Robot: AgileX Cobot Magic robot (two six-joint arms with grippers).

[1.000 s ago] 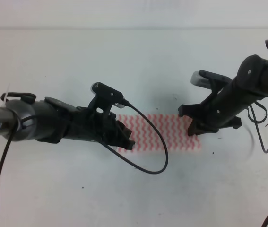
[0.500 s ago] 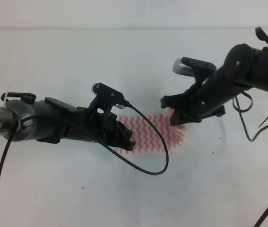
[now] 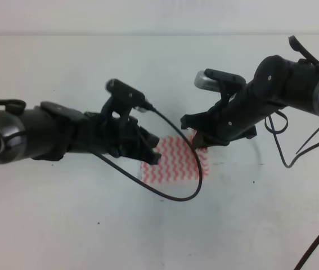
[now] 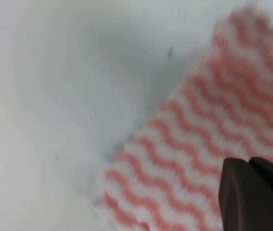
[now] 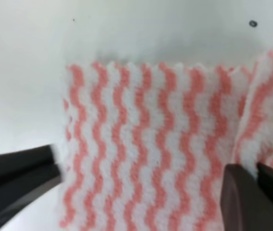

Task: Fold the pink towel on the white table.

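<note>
Pink towel (image 3: pixel 173 160) lies near the centre of the white table (image 3: pixel 91 225), partly folded; in the high view only a short, roughly square patch of stripes shows between the two arms.

Left gripper (image 3: pixel 151 154) sits at the towel's 9 o'clock edge, lifted up off the cloth. Its wrist view is blurred: both dark fingertips show side by side at 5 o'clock of the frame against the striped cloth (image 4: pixel 189 159). The jaws are about shut, and they do not hold the edge.

Right gripper (image 3: pixel 196 138) is at the towel's 1 o'clock corner, reached across toward the middle. In the right wrist view a raised flap of towel (image 5: pixel 261 125) runs down at 3 o'clock to the dark fingertip (image 5: pixel 252 197). The opposite finger (image 5: pixel 18 173) is right beside it. The flap looks pinched at the fingertip, probably; the contact itself is hidden.

A black cable (image 3: pixel 176 194) loops from the left arm across the towel's 6 o'clock edge.
</note>
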